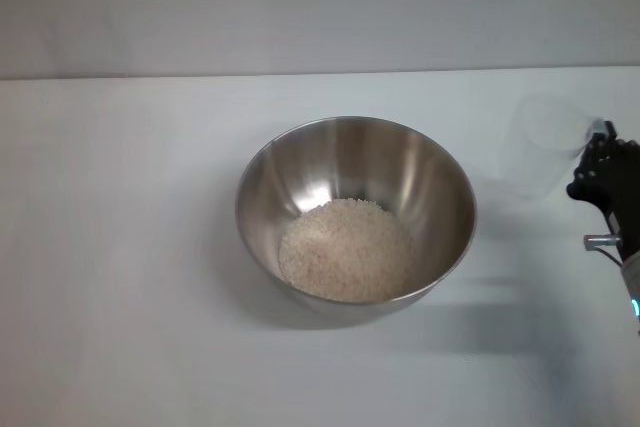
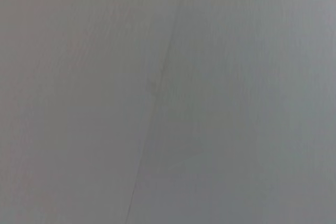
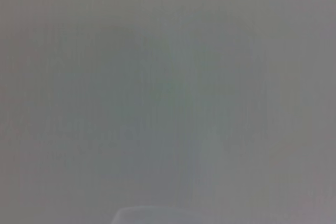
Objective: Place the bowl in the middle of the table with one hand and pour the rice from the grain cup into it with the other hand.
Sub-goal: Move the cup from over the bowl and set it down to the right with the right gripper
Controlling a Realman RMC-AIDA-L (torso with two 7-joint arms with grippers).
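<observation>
We see the bowl [image 1: 356,209] at the middle of the table [image 1: 120,277], with the rice [image 1: 347,249] heaped inside it. Farther right, the grain cup [image 1: 545,147] stands upright and looks empty; our right gripper [image 1: 598,169] is at its side, though we cannot tell its grip.
</observation>
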